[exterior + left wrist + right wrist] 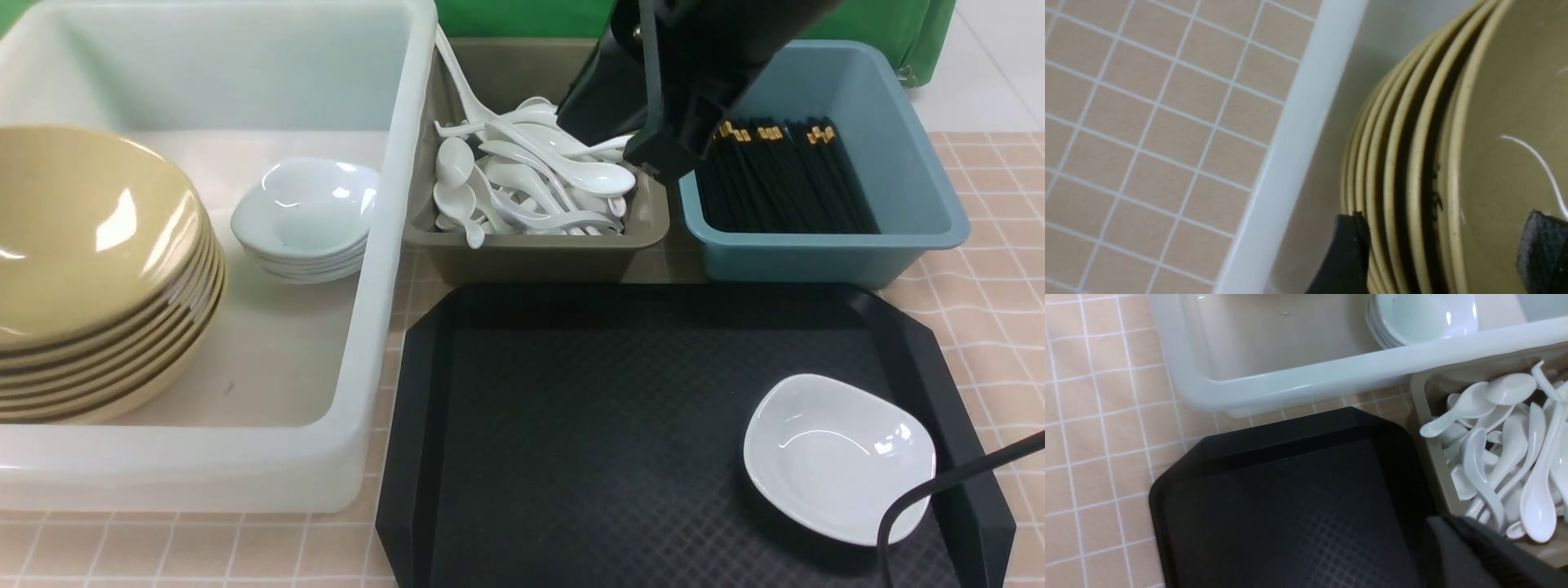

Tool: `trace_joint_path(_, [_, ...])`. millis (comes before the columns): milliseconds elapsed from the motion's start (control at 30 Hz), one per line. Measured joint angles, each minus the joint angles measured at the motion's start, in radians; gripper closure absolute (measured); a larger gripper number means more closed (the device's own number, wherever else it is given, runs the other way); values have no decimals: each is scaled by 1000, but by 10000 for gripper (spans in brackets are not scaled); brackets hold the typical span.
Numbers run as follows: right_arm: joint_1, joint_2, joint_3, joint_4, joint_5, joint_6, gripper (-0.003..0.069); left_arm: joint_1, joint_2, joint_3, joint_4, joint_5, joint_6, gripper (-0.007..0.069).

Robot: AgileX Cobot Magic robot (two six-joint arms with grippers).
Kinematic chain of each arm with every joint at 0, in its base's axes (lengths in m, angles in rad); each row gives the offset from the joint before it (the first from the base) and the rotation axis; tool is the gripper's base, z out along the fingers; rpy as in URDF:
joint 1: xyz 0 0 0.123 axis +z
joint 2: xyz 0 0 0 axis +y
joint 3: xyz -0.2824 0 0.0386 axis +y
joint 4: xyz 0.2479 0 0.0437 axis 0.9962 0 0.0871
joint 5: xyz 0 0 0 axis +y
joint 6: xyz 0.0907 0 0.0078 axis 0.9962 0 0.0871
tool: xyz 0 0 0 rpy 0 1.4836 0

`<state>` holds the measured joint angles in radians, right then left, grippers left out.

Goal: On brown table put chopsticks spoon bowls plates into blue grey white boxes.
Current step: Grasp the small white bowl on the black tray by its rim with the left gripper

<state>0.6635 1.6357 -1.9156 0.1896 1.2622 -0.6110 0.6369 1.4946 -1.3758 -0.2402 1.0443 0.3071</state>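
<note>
1. And the left gripper (1443, 250) stands spread, one finger on each side of the uppermost rim in the stack of glossy mustard-yellow plates (90, 237), leaning at the left of the front view inside the large smooth white plastic box (371, 269)!
2. Here's the danger: a finger catching that rim as the arm lifts could drag the top plate out or send the tilted stack sliding.
3. Over to the right gripper (1446, 524), pressed together with nothing visible in its grasp, close to the grey-brown box (531, 260) at upper centre. A low swing could snag the long-handled white spoon (539, 147) poking over its edge.
4. One piece is left in play: a shiny white rounded-square bowl (833, 457), lower right on the black textured tray (620, 425). Its slick, curved wall could slip from an off-centre pinch.
5. Neatly home already, slim black chopsticks (784, 184) with gold bands fill the matte blue box (833, 253), upper right, while small pale bowls (306, 216) nest beside the plates.
</note>
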Motion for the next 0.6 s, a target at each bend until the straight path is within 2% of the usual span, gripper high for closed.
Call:
trace_joint_path(33, [0, 0, 0, 0, 0, 0, 621, 0, -2, -1, 0, 0, -3, 100])
trace_joint_path(67, [-5, 0, 0, 0, 0, -1, 621, 0, -22, -20, 12, 12, -25, 61])
trace_joint_path(200, [-37, 0, 0, -3, 0, 11, 619, -7, -86, -87, -13, 52, -68, 48])
trace_joint_path(267, [-56, 0, 0, -8, 0, 35, 617, -39, -125, -119, -55, 83, -75, 60])
trace_joint_path(333, [-83, 0, 0, -21, 0, 74, 616, -115, -157, -136, -109, 102, -65, 88])
trace_joint_path(433, [-117, -3, 16, -57, -1, 134, 615, -301, -175, -136, -157, 120, -36, 141])
trace_joint_path(500, [-157, -24, 78, -123, -7, 201, 613, -529, -144, -136, -147, 125, -9, 216])
trace_joint_path(533, [-164, -26, 93, -134, -7, 212, 613, -565, -135, -136, -145, 125, -8, 222])
trace_joint_path(600, [-200, -64, 192, -190, -8, 272, 612, -765, -63, -136, -92, 104, -4, 293])
